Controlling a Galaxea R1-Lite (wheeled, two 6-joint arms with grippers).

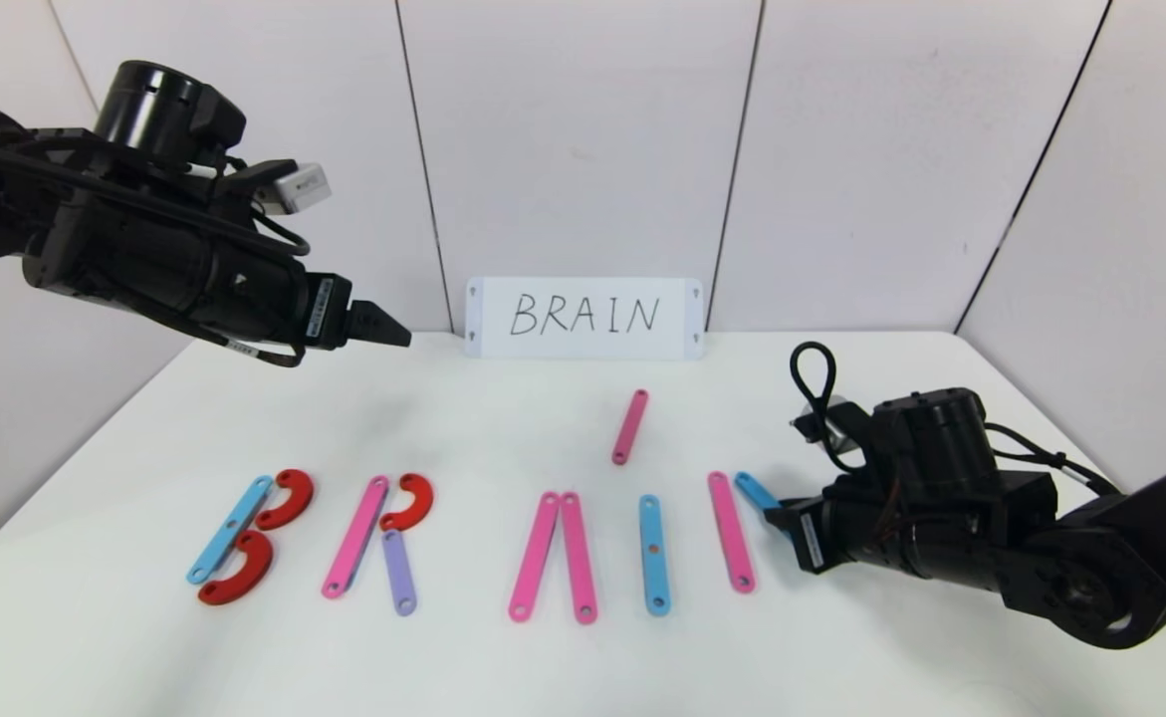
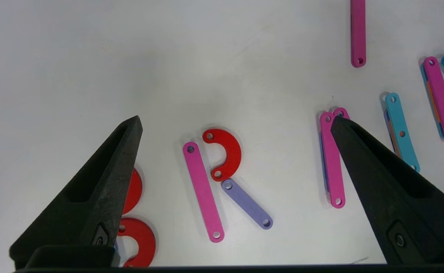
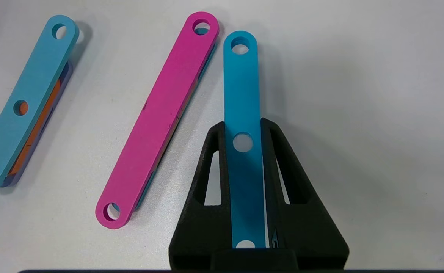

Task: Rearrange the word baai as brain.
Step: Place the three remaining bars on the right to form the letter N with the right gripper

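The letters lie in a row on the white table [image 1: 503, 438]. At the left a blue strip [image 1: 230, 528] and two red curves [image 1: 287, 498] form a B. A pink strip [image 1: 355, 536], a red curve [image 1: 409, 501] and a purple strip [image 1: 399, 572] form an R. Two pink strips [image 1: 535, 556] lean together, then comes a blue strip [image 1: 653, 554], then a pink strip [image 1: 730, 532]. My right gripper [image 3: 243, 127] is shut on another blue strip [image 3: 240, 87], low over the table just right of that pink strip. My left gripper [image 1: 398, 334] hangs open, high at the back left.
A white card [image 1: 583, 317] with handwritten BRAIN stands against the back wall. A loose pink strip [image 1: 629, 426] lies behind the row, near the middle. Bare table runs on before the letters.
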